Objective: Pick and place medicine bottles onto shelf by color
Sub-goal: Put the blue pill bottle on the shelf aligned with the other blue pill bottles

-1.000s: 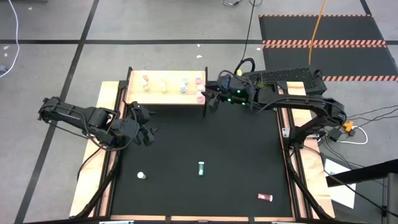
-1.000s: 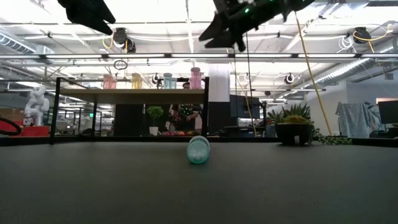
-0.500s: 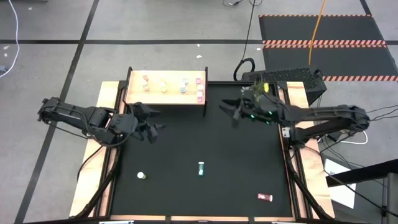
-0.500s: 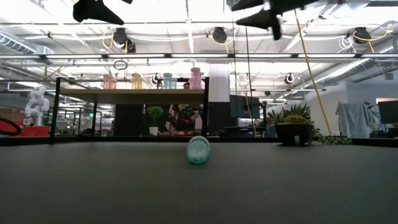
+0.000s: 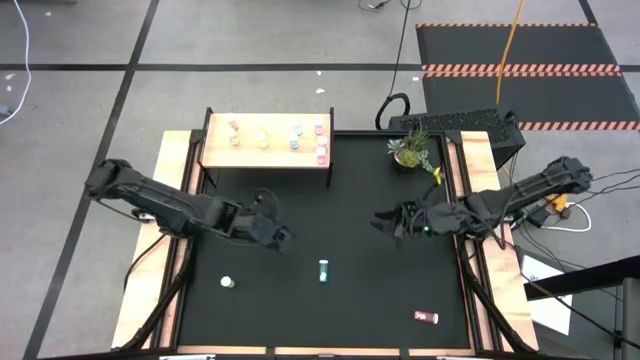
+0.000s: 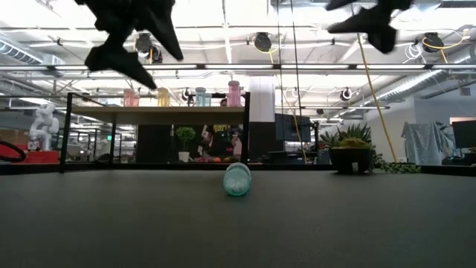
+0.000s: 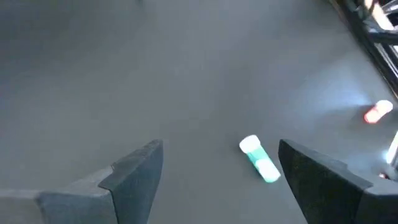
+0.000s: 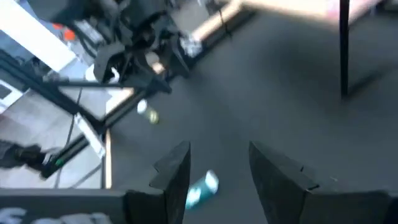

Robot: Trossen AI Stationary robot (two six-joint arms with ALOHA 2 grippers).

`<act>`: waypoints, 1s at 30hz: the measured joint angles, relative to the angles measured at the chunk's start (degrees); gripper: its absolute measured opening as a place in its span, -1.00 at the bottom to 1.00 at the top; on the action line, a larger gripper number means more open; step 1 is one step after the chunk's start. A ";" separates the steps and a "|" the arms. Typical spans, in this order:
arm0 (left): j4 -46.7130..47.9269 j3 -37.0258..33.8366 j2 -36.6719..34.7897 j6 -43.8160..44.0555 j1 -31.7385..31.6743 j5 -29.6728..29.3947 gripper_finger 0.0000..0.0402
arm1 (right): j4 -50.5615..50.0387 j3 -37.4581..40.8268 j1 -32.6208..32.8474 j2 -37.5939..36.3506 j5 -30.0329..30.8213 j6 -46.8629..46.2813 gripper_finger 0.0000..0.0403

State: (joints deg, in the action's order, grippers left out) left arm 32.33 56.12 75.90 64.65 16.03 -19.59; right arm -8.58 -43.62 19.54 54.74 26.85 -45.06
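Observation:
The shelf [image 5: 262, 152] stands at the table's far left with several bottles upright on top: pink [image 5: 233, 127], yellow [image 5: 263, 138], teal [image 5: 296, 136] and magenta [image 5: 321, 152]. A teal bottle [image 5: 323, 270] lies on its side mid-table; it also shows in the left wrist view [image 7: 260, 160] and the right wrist view [image 8: 202, 190]. A yellow bottle [image 5: 228, 283] and a red bottle [image 5: 427, 318] lie nearer the front. My left gripper [image 5: 278, 236] is open and empty, above the table left of the teal bottle. My right gripper [image 5: 385, 222] is open and empty, to its right.
A potted plant [image 5: 410, 150] stands at the far right of the table. Wooden side rails [image 5: 170, 250] run along both sides. The black mat between the shelf and the lying bottles is bare.
My left gripper has moved from the table's left edge toward the middle and the near edge, closing on the lying teal bottle. My right gripper has drawn away from the shelf's right end, toward the near edge and the right. The bottles have stayed put.

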 joint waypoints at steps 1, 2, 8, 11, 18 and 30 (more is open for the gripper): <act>-0.81 0.00 1.33 1.84 0.00 1.38 0.58 | -1.86 -0.01 1.35 0.00 -0.04 -2.63 -0.23; -1.20 0.00 2.66 3.34 0.02 3.08 0.58 | -3.80 -0.01 2.68 0.00 -0.03 -5.49 -0.23; -4.35 0.00 9.52 14.61 2.45 7.79 0.58 | -15.36 0.72 8.30 0.42 -8.81 -21.89 -0.23; -10.55 0.02 13.11 20.88 4.40 6.84 0.58 | -16.20 3.77 10.59 0.50 -11.88 -27.21 -0.23; -27.39 0.09 23.12 28.41 5.60 9.74 0.58 | -9.37 12.26 15.13 0.48 -16.64 -37.06 -0.23; -29.52 1.81 30.17 35.19 4.18 13.59 0.58 | -6.52 16.83 17.69 0.48 -18.01 -38.41 -0.23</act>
State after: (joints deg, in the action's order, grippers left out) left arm 2.81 57.93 106.07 99.83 20.21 -6.00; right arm -15.09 -26.79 37.23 55.22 8.84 -83.47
